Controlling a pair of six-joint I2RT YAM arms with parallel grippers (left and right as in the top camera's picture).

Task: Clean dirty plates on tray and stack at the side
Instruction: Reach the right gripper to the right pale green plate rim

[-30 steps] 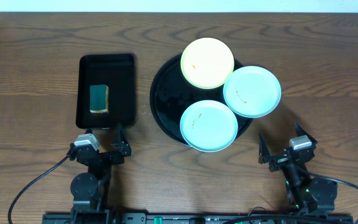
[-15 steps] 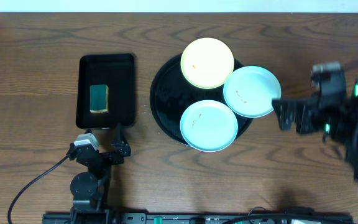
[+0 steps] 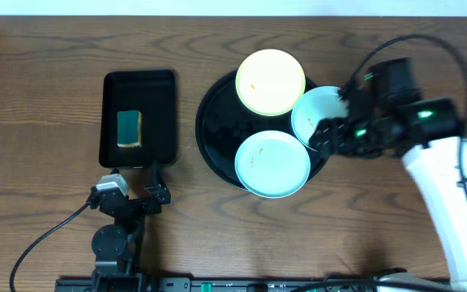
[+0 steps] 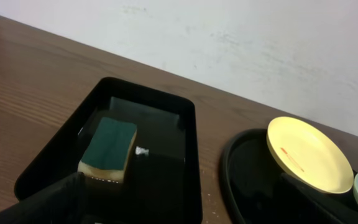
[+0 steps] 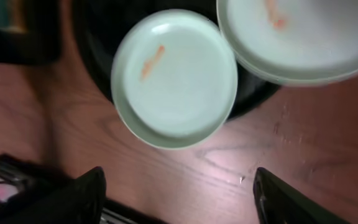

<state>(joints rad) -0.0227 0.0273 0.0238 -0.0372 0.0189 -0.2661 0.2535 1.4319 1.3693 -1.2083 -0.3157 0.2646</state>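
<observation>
Your right jaws hung spread wide and empty over the wood-grain surface (image 3: 55, 49). One smooth, round mint plate (image 5: 174, 78) with a short orange smear sat just ahead of them on the glossy black round tray (image 3: 213, 130), the second mint plate (image 5: 297, 37), smeared too, ahead and off to one side, and the pale yellow plate (image 3: 270, 81) beyond both. Your left jaws were likewise parted and empty, with a green-topped sponge (image 4: 109, 149) just ahead in a rectangular black tray (image 4: 188, 124).
</observation>
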